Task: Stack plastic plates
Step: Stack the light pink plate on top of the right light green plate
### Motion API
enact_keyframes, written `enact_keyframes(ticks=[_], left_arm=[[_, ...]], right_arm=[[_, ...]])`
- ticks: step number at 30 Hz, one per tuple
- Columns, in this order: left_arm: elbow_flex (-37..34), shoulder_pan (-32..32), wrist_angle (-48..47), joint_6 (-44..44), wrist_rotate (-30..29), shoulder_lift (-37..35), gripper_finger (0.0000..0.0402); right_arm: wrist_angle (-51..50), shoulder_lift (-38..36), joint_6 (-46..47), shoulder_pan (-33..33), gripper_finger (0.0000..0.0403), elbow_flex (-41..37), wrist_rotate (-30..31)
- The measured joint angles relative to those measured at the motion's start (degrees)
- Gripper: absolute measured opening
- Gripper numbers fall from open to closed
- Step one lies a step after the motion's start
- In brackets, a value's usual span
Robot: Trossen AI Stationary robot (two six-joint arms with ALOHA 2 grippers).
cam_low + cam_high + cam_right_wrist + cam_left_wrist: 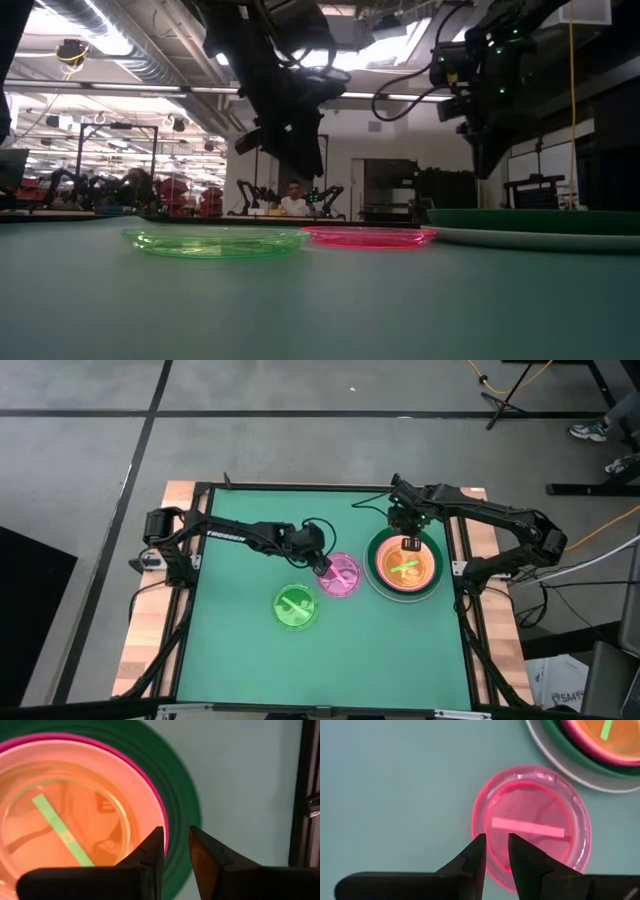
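Observation:
Two small translucent plastic plates lie flat on the green mat: a pink one (340,575) with a centre bar (527,826) and a lime green one (297,607) nearer the front. At the right stands a stack (405,565): a pale plate, a dark green one (182,805), a pink one (156,787) and an orange translucent one (65,815), in which a lime bar shows. My left gripper (496,842) hangs over the pink small plate's rim, clear of it, a narrow gap between its fingers. My right gripper (176,837) hangs over the stack's far rim, just as narrowly open, holding nothing.
Bare green mat (240,660) stretches to the left and along the near edge. A black frame and wooden boards (150,650) border the table. In the low view a person (293,203) sits far back in the room.

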Motion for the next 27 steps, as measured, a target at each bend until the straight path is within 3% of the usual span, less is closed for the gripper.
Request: enact_keyframes(ticks=[27], left_arm=[[0.1,-0.3,2.1,-5.3,2.7,11.9,0.0076]], right_arm=[[3.4,0.0,-0.1,0.0,0.0079,0.0,0.0]])
